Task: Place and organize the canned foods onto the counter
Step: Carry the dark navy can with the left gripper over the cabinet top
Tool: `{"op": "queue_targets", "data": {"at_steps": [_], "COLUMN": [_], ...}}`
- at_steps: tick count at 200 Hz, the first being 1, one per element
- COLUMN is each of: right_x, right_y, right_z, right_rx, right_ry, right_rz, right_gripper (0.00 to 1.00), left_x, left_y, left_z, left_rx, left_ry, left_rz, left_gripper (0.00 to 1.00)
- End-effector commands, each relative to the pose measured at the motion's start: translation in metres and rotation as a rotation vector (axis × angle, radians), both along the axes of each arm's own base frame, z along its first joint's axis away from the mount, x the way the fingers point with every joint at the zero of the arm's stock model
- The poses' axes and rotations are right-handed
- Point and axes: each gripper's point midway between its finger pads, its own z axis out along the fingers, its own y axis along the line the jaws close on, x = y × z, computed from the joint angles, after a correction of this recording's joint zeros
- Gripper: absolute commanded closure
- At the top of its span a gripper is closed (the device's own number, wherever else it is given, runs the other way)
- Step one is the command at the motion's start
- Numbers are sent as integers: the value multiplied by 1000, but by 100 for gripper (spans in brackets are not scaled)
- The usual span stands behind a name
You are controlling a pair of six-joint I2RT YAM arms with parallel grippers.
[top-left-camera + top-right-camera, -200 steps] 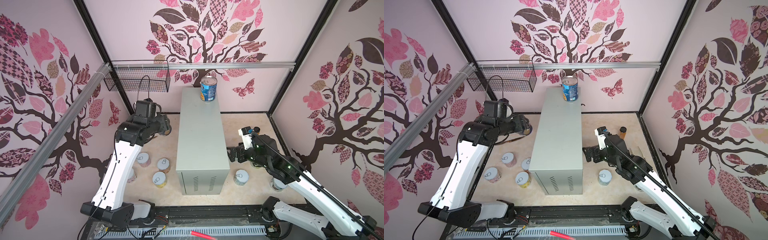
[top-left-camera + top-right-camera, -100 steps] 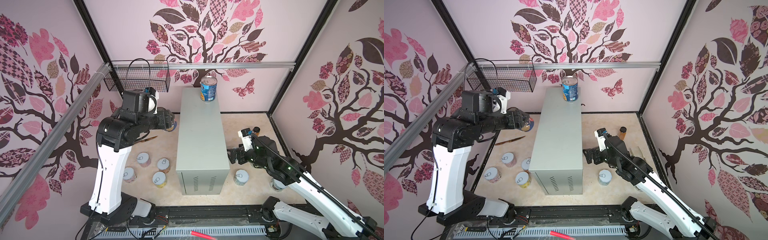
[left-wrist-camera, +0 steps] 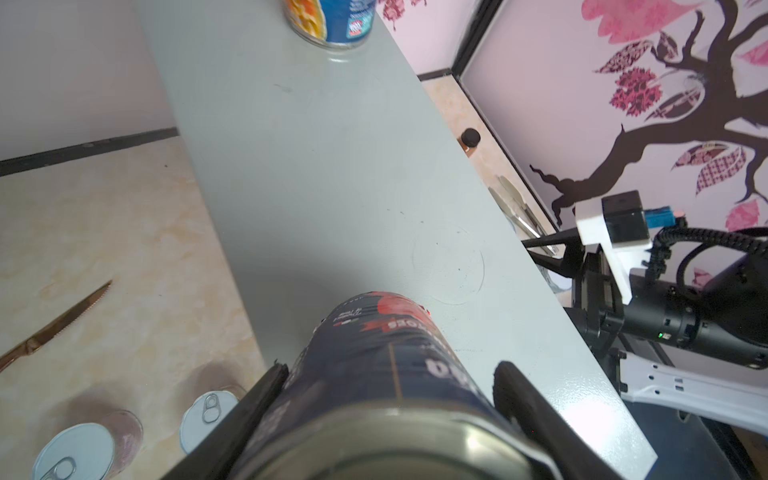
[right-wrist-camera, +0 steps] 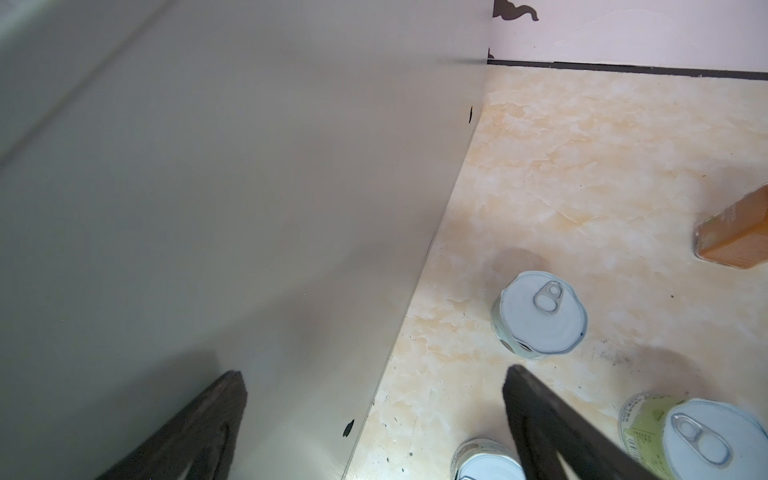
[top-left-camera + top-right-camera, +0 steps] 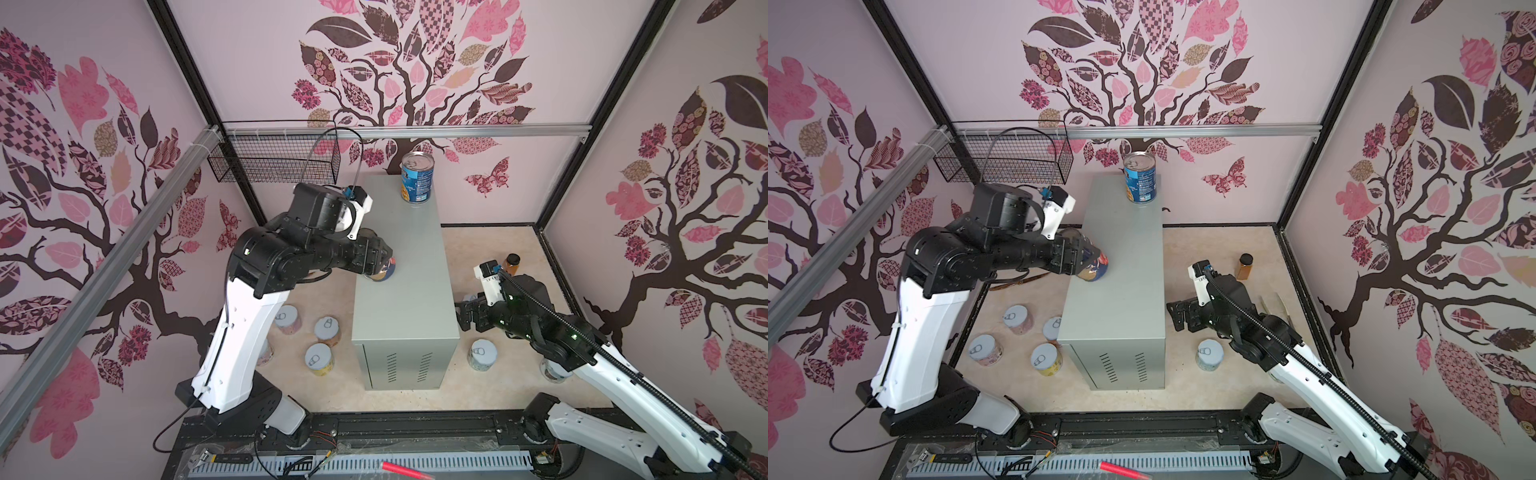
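The counter (image 5: 405, 291) (image 5: 1125, 299) is a tall grey cabinet in the middle of the floor. A blue-labelled can (image 5: 417, 178) (image 5: 1140, 178) stands at its far end. My left gripper (image 5: 380, 266) (image 5: 1088, 264) (image 3: 390, 378) is shut on a tall dark-labelled can (image 3: 374, 357), held tilted over the counter's left edge. Several short white-lidded cans (image 5: 319, 359) (image 5: 1016, 319) stand on the floor left of the counter. Others (image 5: 483, 353) (image 4: 540, 316) stand on its right. My right gripper (image 5: 463, 318) (image 5: 1177, 318) (image 4: 374, 376) hangs open and empty, low beside the counter's right wall.
An amber jar with a black cap (image 5: 512, 266) (image 5: 1245, 268) stands on the floor behind the right arm. A knife (image 3: 54, 324) lies on the floor left of the counter. A black wire basket (image 5: 274, 162) hangs on the back-left wall.
My left arm has lifted the dark can up from beside the counter and carried it right, over the counter's left edge. The right arm has hardly moved.
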Motion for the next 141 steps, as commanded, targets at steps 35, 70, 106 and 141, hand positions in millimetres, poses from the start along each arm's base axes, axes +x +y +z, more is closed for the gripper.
{"op": "queue_targets", "data": {"at_steps": [35,70,106,141], "right_x": [2,3,3,3], "right_y": [-1,1,1,0], "right_z": [-10,-11,-11,-10], "right_rx": [-26,-26,-32,-39], "right_ry": [2,0,-4,-13], "right_rz": [-10,-5,0,2], "right_gripper": [0,0,0,0], "left_x": [0,4,5,12], "left_y": [-12,-16,-25,-27], "left_z": [26,24,26,27], "left_rx": [-18,-10,3,24], "left_ry": [-122,-119,-141,-164], "left_rz": [-56,-65,-76,-57], "left_gripper": [39,22,11,6]}}
